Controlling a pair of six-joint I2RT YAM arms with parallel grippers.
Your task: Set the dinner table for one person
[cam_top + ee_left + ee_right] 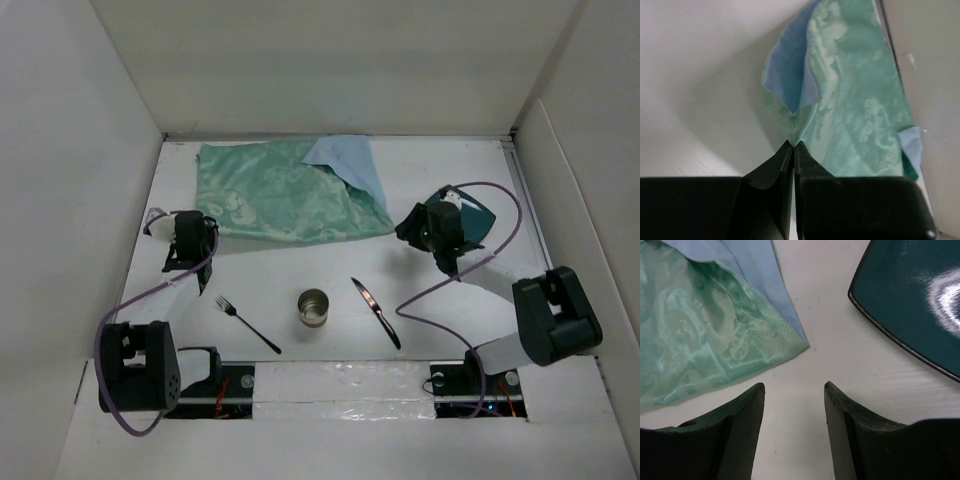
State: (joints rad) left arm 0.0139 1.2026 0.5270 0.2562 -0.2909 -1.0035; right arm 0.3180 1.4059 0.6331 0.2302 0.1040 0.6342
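Observation:
The dinner table (300, 270) is the matte white surface. A shiny mint-green patterned cloth (285, 205) lies at the back, its pale blue underside (345, 165) folded over at the far right. My left gripper (208, 232) is at the cloth's near left corner; in the left wrist view it (793, 144) is shut on that corner of the cloth (855, 110), which rises in a fold. My right gripper (412, 228) is open and empty (794, 386) above bare table, between the cloth's near right corner (715, 340) and a dark teal plate (910, 300).
A black fork (247, 325), a small metal cup (314, 308) and a knife (376, 312) lie in a row near the front. The teal plate (478, 215) sits at the right, partly under the right arm. White wall panels border the table.

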